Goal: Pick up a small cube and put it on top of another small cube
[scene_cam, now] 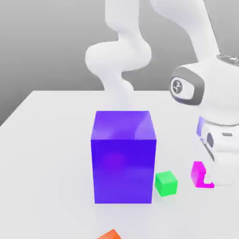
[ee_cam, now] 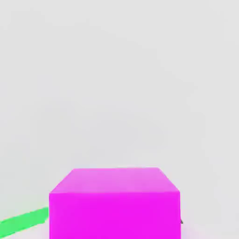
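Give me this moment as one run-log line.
end effector: shut on magenta cube | green cube: on table, beside big blue block | stacking: not yet done

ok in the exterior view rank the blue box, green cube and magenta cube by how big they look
1. blue box, by far the largest.
2. and 3. green cube and magenta cube: they look about alike, and the magenta one is partly hidden by the robot's hand, so I won't rank them.

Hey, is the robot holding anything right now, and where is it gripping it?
The gripper is shut around the magenta cube, apparently gripping it on opposite sides; the contact points themselves are hidden by the hand.
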You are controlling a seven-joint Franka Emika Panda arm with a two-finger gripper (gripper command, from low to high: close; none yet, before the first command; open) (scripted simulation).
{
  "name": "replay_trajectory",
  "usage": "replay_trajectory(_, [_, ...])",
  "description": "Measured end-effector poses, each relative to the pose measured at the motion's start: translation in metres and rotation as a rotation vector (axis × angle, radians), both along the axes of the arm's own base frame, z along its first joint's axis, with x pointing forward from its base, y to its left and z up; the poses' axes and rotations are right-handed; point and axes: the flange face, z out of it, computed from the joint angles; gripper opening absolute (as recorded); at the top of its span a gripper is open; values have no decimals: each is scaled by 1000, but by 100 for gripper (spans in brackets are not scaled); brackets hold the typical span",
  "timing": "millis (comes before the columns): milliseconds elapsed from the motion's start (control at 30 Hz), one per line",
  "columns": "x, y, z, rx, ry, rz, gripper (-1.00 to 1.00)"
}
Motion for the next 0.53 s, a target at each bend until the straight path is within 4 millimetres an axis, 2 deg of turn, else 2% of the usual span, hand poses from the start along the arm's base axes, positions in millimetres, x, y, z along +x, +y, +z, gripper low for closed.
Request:
replay_trajectory(133, [-38, -31, 3, 27, 29, 114, -100])
replay_trajectory(200, [-53, -40, -2, 46, 43, 159, -100])
replay_trajectory(433, [-57, -42, -56, 54, 48, 175, -100])
replay_trajectory(467, [-58, -43, -62, 52, 48, 174, 100])
replay_trajectory(533, [-58, -43, -62, 52, 48, 174, 100])
